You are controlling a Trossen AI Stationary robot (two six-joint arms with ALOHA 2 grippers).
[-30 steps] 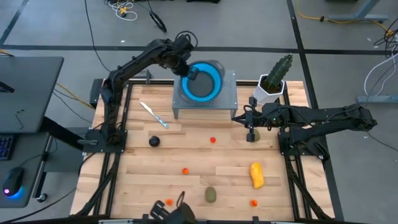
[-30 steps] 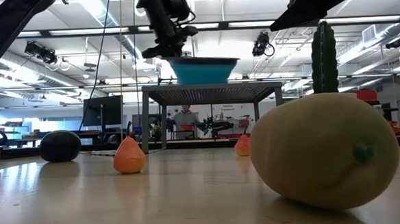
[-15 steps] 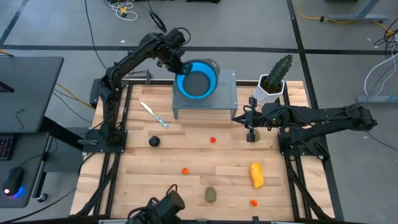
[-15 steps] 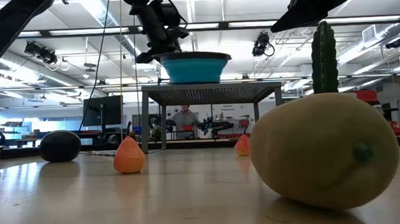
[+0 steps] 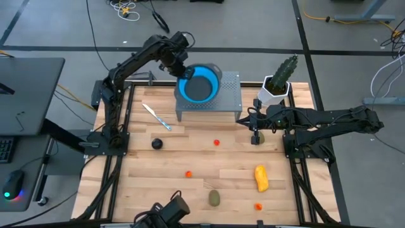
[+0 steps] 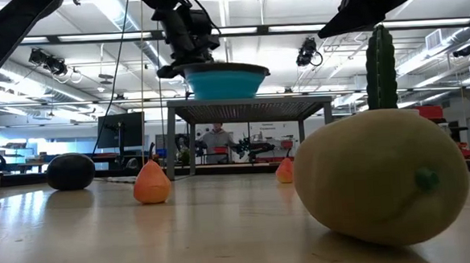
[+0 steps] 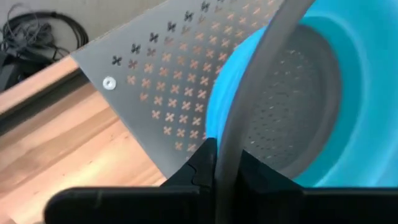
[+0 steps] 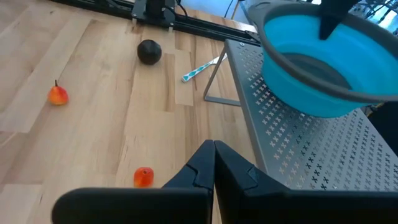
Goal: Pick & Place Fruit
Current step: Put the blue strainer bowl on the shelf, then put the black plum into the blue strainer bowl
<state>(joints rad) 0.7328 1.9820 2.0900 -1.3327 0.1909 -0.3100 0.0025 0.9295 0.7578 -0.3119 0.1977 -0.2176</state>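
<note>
My left gripper (image 5: pixel 183 70) is shut on a blue bowl with a grey rim (image 5: pixel 199 85) over the perforated grey stand (image 5: pixel 229 95). My right gripper (image 5: pixel 254 124) is shut on nothing and hangs raised beside an olive-brown oval (image 5: pixel 256 138). On the wooden table lie the yellow-orange oblong (image 5: pixel 260 177), the second olive oval (image 5: pixel 214 198), the dark purple ball (image 5: pixel 157 144) and three orange-red balls (image 5: pixel 216 142) (image 5: pixel 188 173) (image 5: pixel 258 206). My left gripper pinches the bowl's grey rim (image 7: pixel 241 118) between its two fingers (image 7: pixel 202 163), on the bowl's left side. The fingers come slanting down from above. The bowl (image 6: pixel 224 80) sits level just over the stand top; whether its bottom touches the stand I cannot tell.
A slim white-and-blue stick tool (image 5: pixel 156 117) lies left of the stand. A green cactus in a white pot (image 5: pixel 280 79) stands at the far right, close to my right arm. Open wood lies in the table's middle and near part.
My left gripper has moved a little toward the table's left, carrying the blue bowl with it over the stand. The bowl has turned slightly in the hold. My right arm has kept still.
</note>
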